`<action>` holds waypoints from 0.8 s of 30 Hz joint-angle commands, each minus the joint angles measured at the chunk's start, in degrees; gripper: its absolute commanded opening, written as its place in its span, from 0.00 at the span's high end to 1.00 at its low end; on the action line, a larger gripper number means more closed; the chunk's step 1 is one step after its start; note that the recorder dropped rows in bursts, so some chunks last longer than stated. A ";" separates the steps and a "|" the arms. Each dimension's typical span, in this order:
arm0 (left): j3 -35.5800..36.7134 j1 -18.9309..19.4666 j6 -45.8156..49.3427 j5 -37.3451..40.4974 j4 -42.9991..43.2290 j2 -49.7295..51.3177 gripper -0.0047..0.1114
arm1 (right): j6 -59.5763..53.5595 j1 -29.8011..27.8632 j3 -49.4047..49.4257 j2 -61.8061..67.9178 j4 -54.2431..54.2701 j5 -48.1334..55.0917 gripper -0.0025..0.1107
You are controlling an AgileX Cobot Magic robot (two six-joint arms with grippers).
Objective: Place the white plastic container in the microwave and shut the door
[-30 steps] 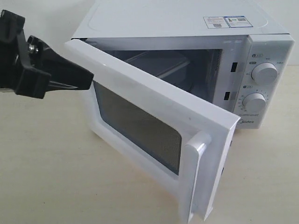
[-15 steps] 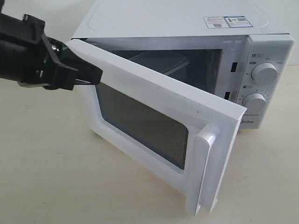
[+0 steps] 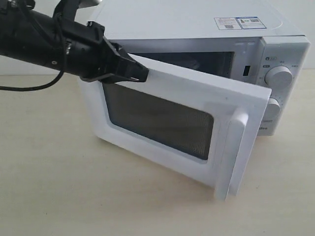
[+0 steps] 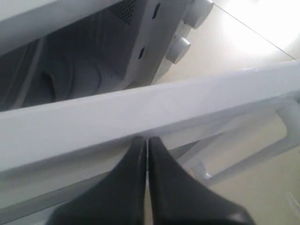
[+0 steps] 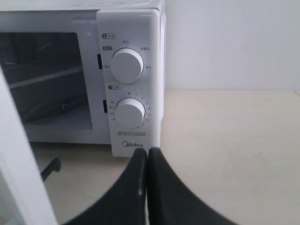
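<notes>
Pale wooden tabletop [image 3: 49, 187] is stretching under everything, with a plain white wall [image 5: 234, 42] rising behind. On it the microwave [image 3: 187, 24] is sitting with its long axis running side to side, its front facing the exterior camera.

The left gripper [image 3: 142, 74] is reaching in with its black fingers [image 4: 136, 159] pressed together, gripping nothing, and the tips are touching the upper edge of the door [image 3: 172, 93]. That door is standing partly open: its long axis is running from the hinge side, just below and behind this gripper, out to the free edge well away from it, which is angling away from the oven front. The vertical bar handle [image 3: 236, 152] is standing upright at that far edge, and the dark window [image 3: 157, 120] is lying just under the fingertips.

The right gripper [image 5: 146, 152] is hovering above the table with its fingers together and empty, well out in front of the control panel, the two round dials [image 5: 127, 65] stacked directly beyond it.

The white plastic container [image 5: 47, 96] is sitting inside the cavity, beyond the door from the left gripper; it is showing only dimly, so its facing cannot be told.
</notes>
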 commanded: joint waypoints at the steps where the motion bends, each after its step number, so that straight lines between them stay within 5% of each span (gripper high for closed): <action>1: -3.63 -0.31 0.59 1.83 -0.71 3.09 0.93 | 0.00 -0.37 -0.06 -0.25 0.40 -0.85 0.98; 24: -4.01 -0.31 0.59 -1.10 2.92 2.07 0.93 | 14.25 -0.37 -0.06 -0.25 13.25 -11.47 0.98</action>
